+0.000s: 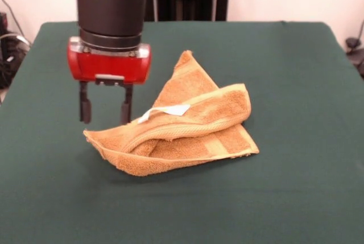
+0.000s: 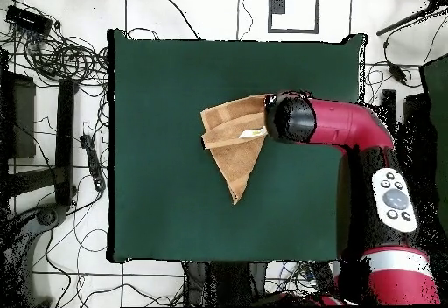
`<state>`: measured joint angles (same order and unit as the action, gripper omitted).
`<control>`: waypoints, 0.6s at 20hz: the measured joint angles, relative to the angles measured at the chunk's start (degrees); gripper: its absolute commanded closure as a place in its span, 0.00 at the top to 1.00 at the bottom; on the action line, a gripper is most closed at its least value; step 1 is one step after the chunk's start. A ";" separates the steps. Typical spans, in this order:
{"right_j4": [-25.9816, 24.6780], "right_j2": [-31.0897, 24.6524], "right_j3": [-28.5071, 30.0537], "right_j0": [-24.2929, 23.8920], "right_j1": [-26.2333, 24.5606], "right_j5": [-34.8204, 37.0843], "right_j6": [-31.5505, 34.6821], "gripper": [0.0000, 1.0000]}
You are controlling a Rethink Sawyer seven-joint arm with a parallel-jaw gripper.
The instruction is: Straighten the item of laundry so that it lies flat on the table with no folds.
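Observation:
The item of laundry is an orange-tan terry towel lying folded over on itself on the dark green table, with a thick rolled fold across its middle and a white tag on top. My gripper hangs open just above the towel's left corner, its two dark fingers apart and holding nothing. In the overhead view the towel forms a rough triangle, and the red arm's end covers its right edge and hides the gripper.
Bundles of cables and dark equipment lie on the floor beside the table's left edge in the overhead view. Wide bare felt surrounds the towel on all sides.

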<state>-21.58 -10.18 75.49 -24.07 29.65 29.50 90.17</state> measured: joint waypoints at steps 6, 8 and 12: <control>1.03 2.37 2.14 4.44 0.14 -0.79 0.05 1.00; 1.53 3.17 2.74 5.51 0.21 -0.82 0.18 1.00; 5.43 7.12 5.54 10.21 0.45 -1.47 3.22 1.00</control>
<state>-16.15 -3.07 81.03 -13.87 30.10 28.03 93.39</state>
